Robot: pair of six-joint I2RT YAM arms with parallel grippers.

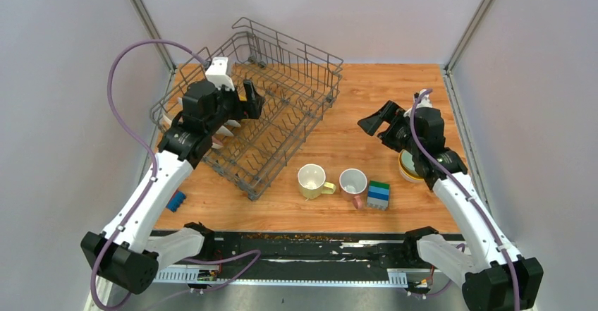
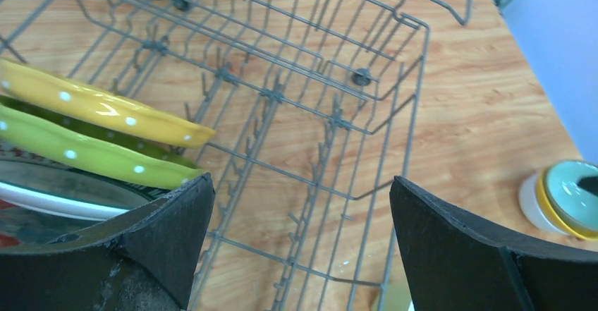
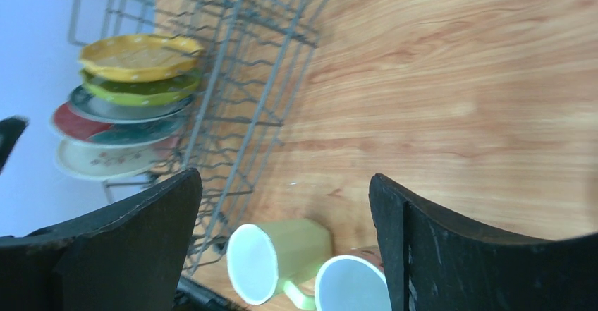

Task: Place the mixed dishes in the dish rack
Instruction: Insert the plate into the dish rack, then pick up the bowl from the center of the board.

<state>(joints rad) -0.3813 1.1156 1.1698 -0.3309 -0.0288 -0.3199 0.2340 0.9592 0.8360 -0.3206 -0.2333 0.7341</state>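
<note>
The grey wire dish rack [image 1: 282, 85] stands at the back left. Several plates lean in its left end, a yellow one [image 2: 106, 106] and a green one [image 2: 84, 152] farthest back, with patterned ones [image 3: 116, 124] in front. My left gripper [image 1: 247, 99] hovers open over the rack's tines [image 2: 302, 180], empty. A pale yellow mug [image 1: 312, 180] and a white pink-handled mug [image 1: 353, 183] stand on the table. My right gripper [image 1: 377, 118] hangs open above the table to their right [image 3: 283, 177], empty. Stacked green and yellow-orange bowls [image 2: 568, 198] sit under the right arm [image 1: 407, 167].
Stacked green-blue toy blocks [image 1: 379, 194] stand right of the pink-handled mug. A small blue object [image 1: 176, 200] lies at the table's left edge. Grey walls close in both sides. A black rail [image 1: 303, 247] runs along the near edge.
</note>
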